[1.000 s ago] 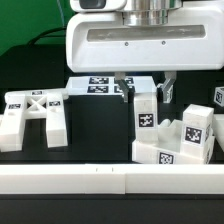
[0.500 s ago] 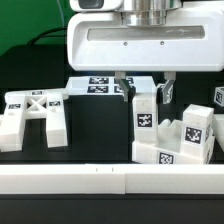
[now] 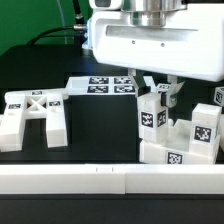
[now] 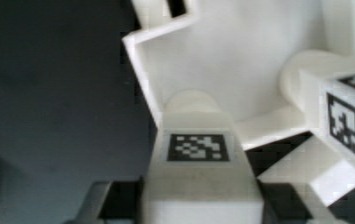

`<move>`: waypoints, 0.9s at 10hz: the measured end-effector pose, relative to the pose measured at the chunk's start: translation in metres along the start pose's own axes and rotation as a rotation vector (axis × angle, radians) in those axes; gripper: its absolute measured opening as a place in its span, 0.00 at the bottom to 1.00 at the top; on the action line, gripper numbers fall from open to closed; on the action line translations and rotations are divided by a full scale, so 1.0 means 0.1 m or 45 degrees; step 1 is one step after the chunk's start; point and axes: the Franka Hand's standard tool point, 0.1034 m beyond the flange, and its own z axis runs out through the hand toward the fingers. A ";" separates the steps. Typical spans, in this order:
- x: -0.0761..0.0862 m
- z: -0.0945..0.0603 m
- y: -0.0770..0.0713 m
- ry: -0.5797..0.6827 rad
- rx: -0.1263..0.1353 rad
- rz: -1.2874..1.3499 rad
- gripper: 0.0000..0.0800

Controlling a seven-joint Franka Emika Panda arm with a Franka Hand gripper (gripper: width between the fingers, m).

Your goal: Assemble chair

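My gripper (image 3: 159, 92) is shut on an upright white chair leg (image 3: 151, 115) that carries a tag. The leg's lower end stands at the square seat block (image 3: 180, 155) on the exterior view's right. A second tagged leg (image 3: 200, 128) stands on the block beside it. The X-braced frame (image 3: 35, 110) lies apart on the exterior view's left. In the wrist view the held leg (image 4: 200, 130) runs up between my fingers (image 4: 117, 200), with my gripper (image 4: 200, 208) around it and the second leg (image 4: 343, 100) beside it.
The marker board (image 3: 100, 85) lies flat behind the parts. A white rail (image 3: 110, 178) runs along the table's front edge. Another tagged white part (image 3: 219, 97) shows at the exterior view's right edge. A green backdrop stands behind.
My arm has moved toward the exterior view's right with the leg in it. The seat block and second leg have shifted slightly the same way. The X-braced frame has not moved.
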 end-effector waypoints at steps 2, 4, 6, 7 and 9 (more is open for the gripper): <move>-0.01 0.00 -0.01 -0.009 0.010 0.240 0.36; -0.03 0.00 -0.03 -0.009 0.014 0.413 0.36; -0.03 0.01 -0.03 -0.010 0.014 0.409 0.50; -0.03 0.01 -0.03 -0.010 0.014 0.391 0.67; -0.01 0.00 -0.03 -0.006 0.015 0.215 0.77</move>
